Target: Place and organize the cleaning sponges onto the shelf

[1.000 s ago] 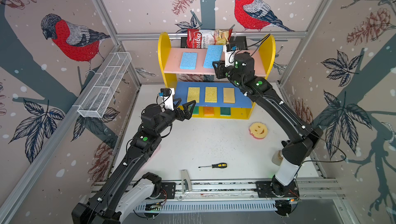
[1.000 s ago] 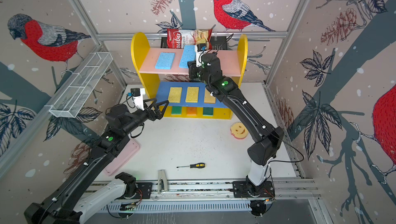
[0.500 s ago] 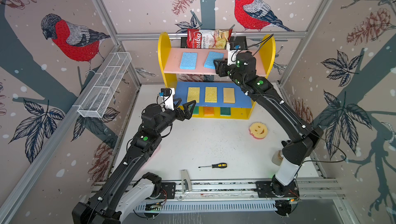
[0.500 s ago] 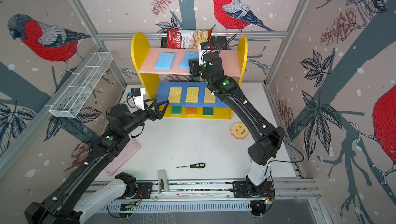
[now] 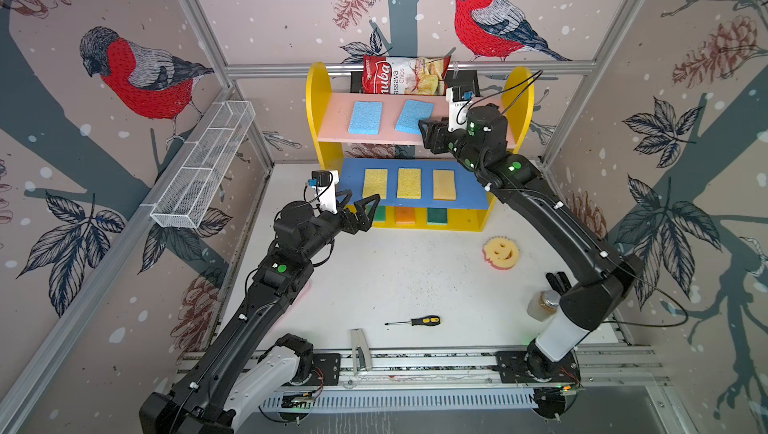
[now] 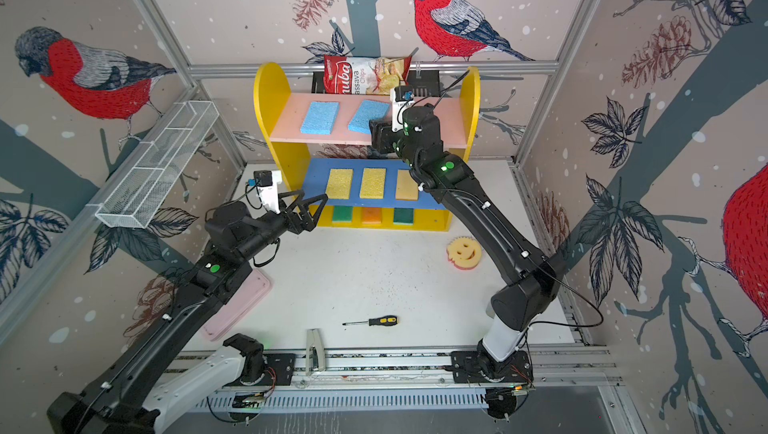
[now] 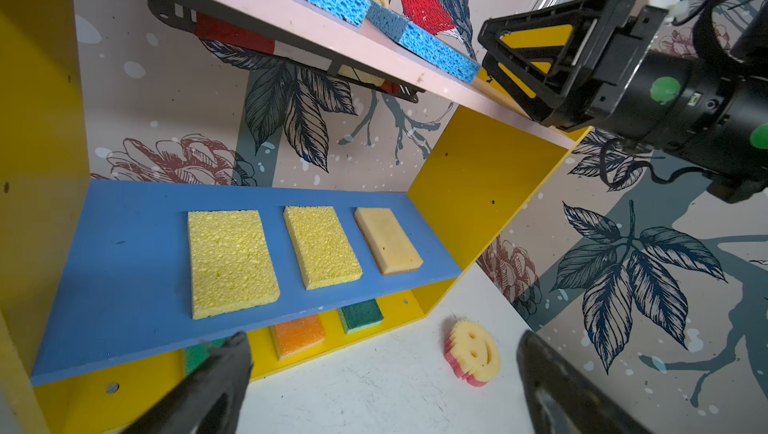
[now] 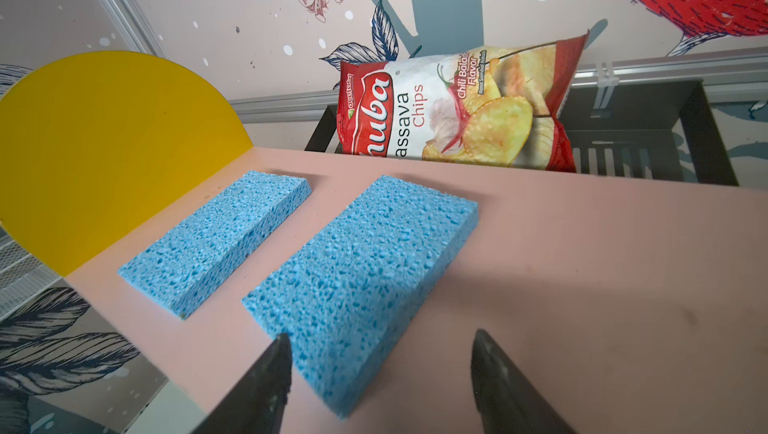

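Note:
The shelf is yellow with a pink upper board, a blue middle board and a yellow base. Two blue cleaning sponges lie flat on the pink board. Three yellow sponges sit in a row on the blue board, and green and orange ones on the base. A round smiley sponge lies on the table. My right gripper is open at the near corner of the second blue sponge, not gripping it. My left gripper hangs open and empty before the shelf's lower left.
A chips bag leans in a black basket behind the shelf. A white wire mesh tray hangs on the left wall. A screwdriver lies near the front, a jar by the right arm's base, a pink tray under the left arm.
My right gripper opened and let go of the second blue sponge, which now lies flat on the pink board. The gripper drew back slightly. The left arm has not moved.

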`<state>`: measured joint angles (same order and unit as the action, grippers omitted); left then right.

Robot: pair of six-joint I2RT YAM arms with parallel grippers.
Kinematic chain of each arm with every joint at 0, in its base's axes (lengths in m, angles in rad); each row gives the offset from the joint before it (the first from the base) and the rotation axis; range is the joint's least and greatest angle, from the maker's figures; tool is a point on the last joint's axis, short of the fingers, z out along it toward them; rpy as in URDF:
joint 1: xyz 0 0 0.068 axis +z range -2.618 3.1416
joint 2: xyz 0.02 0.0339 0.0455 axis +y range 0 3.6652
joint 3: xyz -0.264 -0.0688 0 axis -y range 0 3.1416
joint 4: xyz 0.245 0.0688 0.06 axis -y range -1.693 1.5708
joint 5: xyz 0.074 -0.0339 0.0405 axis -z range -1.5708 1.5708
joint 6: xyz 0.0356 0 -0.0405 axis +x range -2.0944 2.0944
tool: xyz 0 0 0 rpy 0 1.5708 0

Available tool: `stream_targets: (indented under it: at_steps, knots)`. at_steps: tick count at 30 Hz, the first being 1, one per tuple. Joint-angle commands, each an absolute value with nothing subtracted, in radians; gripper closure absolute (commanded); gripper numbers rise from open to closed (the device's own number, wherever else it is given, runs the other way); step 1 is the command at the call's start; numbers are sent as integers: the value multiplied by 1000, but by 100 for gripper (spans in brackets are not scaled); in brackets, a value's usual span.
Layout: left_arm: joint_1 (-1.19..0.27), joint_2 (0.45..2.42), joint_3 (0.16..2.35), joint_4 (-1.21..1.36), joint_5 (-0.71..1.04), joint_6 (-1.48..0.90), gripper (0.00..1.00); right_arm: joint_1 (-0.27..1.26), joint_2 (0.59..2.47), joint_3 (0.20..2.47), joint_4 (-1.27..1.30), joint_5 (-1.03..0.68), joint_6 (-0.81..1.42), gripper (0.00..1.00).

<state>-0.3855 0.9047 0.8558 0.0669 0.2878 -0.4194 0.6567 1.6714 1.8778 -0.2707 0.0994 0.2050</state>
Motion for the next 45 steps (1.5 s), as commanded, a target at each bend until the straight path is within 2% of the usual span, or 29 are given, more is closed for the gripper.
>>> stream_targets:
  at_steps: [1,13,20,25,30,33,39,45]
  knots:
    - [-387,908,865,101,290,-426,2,656,1654,1870,-297,82,202,32]
    - [-387,918,857,100,278,-410,2,661,1702,1961,-360,101,187,30]
    - [-386,915,862,75,255,-366,2,687,1803,2070,-417,106,176,29]
    - [-385,916,858,71,246,-348,2,688,1899,2202,-498,143,152,44]
    - [-384,920,865,65,242,-338,2,678,1923,2229,-517,143,158,72]
    - [-382,921,864,64,241,-336,2,672,1921,2230,-523,147,157,84]
    - [-379,925,864,71,242,-344,2,664,1904,2232,-541,150,153,91]
    - [-377,936,869,81,251,-358,2,664,1853,2189,-526,167,184,92]
